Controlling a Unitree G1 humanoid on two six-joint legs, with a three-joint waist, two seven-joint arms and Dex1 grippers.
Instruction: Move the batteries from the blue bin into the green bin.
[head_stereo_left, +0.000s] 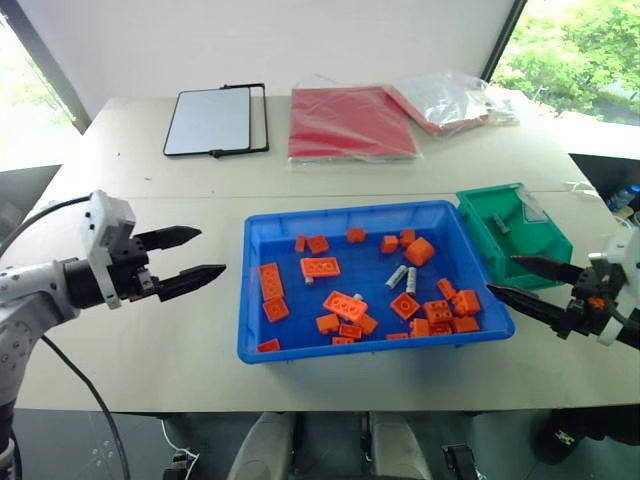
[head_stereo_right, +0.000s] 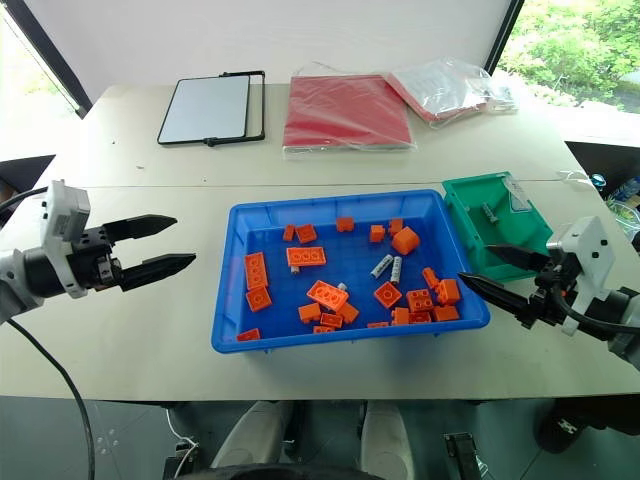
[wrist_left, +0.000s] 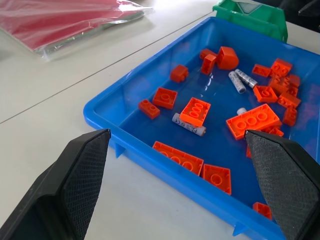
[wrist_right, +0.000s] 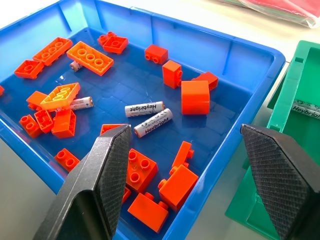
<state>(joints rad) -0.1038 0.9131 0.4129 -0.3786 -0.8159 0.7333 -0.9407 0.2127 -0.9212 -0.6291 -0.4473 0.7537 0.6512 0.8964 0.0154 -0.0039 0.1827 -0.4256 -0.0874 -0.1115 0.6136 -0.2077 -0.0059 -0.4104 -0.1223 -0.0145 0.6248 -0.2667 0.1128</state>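
The blue bin (head_stereo_left: 345, 212) sits mid-table, strewn with orange bricks (head_stereo_left: 320, 267). Two silver batteries (wrist_right: 144, 108) (wrist_right: 153, 123) lie side by side near its middle right. A third battery (wrist_right: 80, 103) is half under a brick. The green bin (head_stereo_left: 540, 250) touches the blue bin's far right corner and has one battery (head_stereo_left: 501, 225) inside. My left gripper (head_stereo_left: 212, 251) hovers open left of the blue bin, pointing at it. Over the blue bin's right rim, just in front of the green bin, my right gripper (head_stereo_left: 500, 275) hangs open and empty.
At the back of the table lie a framed white board (head_stereo_left: 208, 121), a red packet (head_stereo_left: 350, 122) and a clear plastic bag (head_stereo_left: 450, 100). Bare table lies left of the blue bin and along the front edge.
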